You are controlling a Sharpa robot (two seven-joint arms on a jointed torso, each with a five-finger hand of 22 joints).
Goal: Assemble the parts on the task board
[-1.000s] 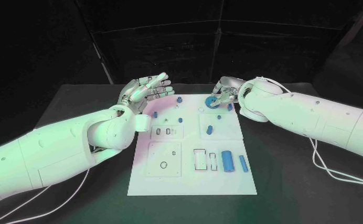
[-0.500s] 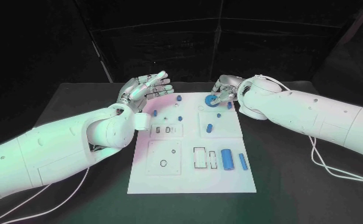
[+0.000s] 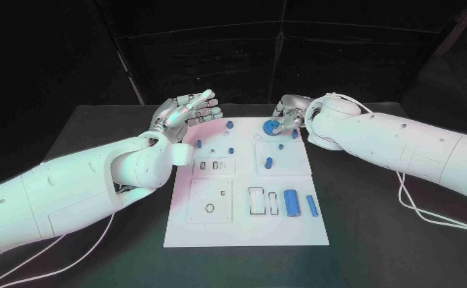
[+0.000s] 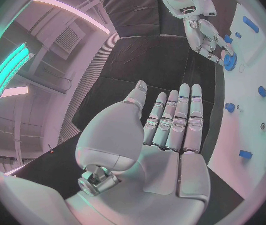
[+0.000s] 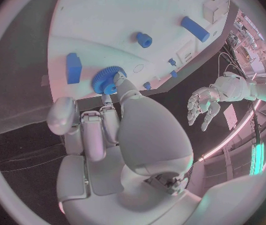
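Observation:
The white task board [image 3: 243,231] lies in the middle of the black table. My right hand [image 3: 289,114] hovers over the board's far right corner and pinches a blue gear [image 3: 271,127] between its fingertips. In the right wrist view the gear [image 5: 106,79] sits at the fingertips, just above the board [image 5: 107,20] and beside a blue block [image 5: 74,68]. My left hand [image 3: 189,112] is raised beyond the board's far left corner, palm sideways, fingers apart and holding nothing. The left wrist view shows that open palm [image 4: 164,135], with the right hand [image 4: 207,35] and the gear [image 4: 230,61] farther off.
Two blue cylinders [image 3: 291,203] [image 3: 312,205] lie side by side at the board's near right. A short blue piece [image 3: 268,162] and small blue pegs [image 3: 229,125] [image 3: 198,144] stand in the far half. Rectangular slots [image 3: 257,202] and a round hole [image 3: 208,210] mark the near half.
My right hand has kept the gear in the same place over the board. The left hand stays raised and open.

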